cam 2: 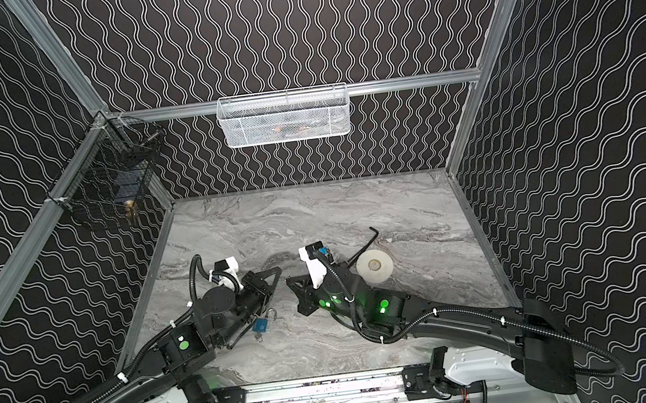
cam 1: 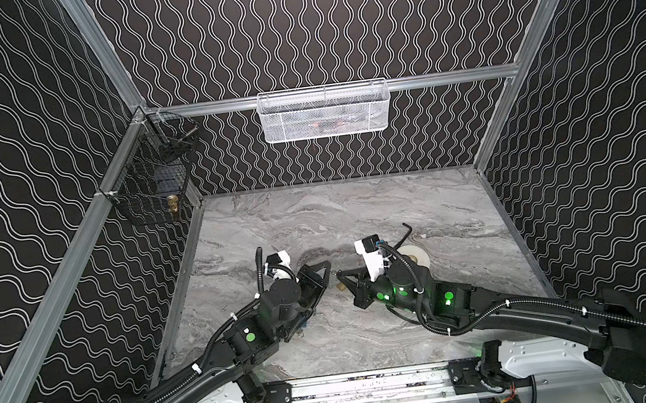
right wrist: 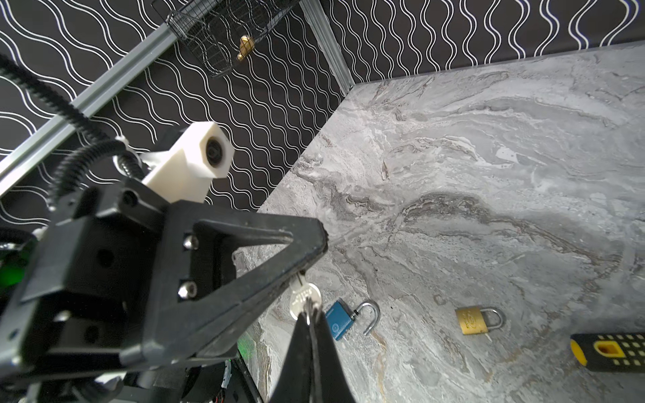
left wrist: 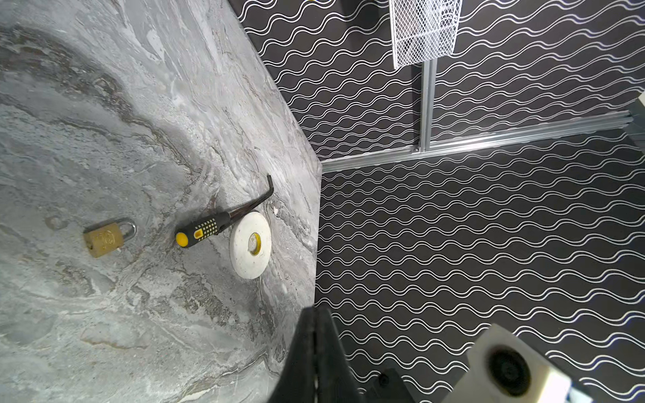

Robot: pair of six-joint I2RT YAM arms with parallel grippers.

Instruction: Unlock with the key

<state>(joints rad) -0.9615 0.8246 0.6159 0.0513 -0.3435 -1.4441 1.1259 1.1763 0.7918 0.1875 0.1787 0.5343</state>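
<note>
LIVE | key: off the tabletop, strung between both arms, just below centre in both top views | right gripper: jaws clamped on its head | left gripper: jaws pinched on its blade | blue padlock: shackle open, lower left of centre | brass padlock: shut

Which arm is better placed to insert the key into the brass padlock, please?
Probably right: the right end effector holds the silver key by its head, brass padlock nearby; left end effector pinches only the blade.
</note>
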